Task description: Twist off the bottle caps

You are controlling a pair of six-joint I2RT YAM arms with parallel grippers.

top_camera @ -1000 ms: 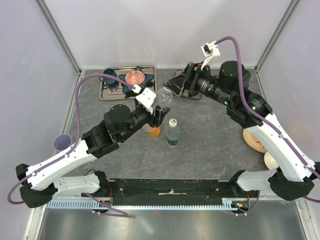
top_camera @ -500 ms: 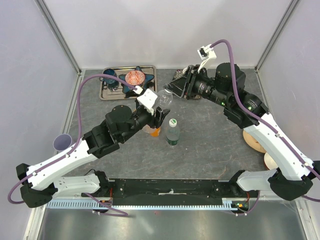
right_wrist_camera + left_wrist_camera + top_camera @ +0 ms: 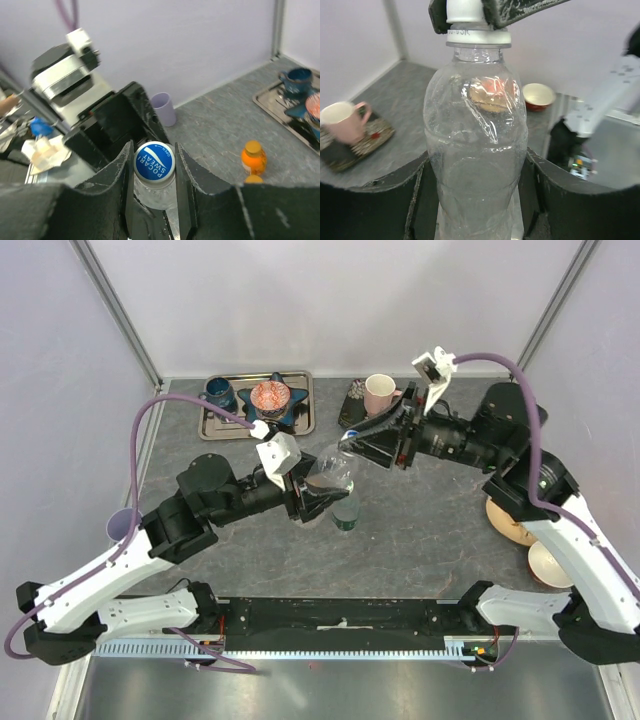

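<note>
The colourless clear bottle (image 3: pixel 330 475) is held in the air over the middle of the table, tilted. My left gripper (image 3: pixel 315 498) is shut on its body, with a finger (image 3: pixel 415 200) on each side of the bottle (image 3: pixel 475 140). My right gripper (image 3: pixel 350 440) is shut on its blue and white cap (image 3: pixel 154 160); the cap's white side (image 3: pixel 465 10) shows between the fingers (image 3: pixel 520 10). The green-tinted bottle (image 3: pixel 346 518) stands under the held one, mostly hidden. One orange bottle with its orange cap (image 3: pixel 253 156) stands on the table, and a second orange cap (image 3: pixel 254 179) peeks out below it.
A metal tray (image 3: pixel 215 425) at the back left holds a blue mug (image 3: pixel 218 392) and a patterned bowl (image 3: pixel 269 395). A pink mug (image 3: pixel 379 392) stands on a dark mat at the back. A purple cup (image 3: pixel 124 524) stands at the left edge. A wooden dish and a cream bowl lie at the right.
The clear bottle has come from the back toward the middle. My left gripper has stayed closed on the clear bottle's body. The right arm has moved toward the front, uncovering the pink mug.
</note>
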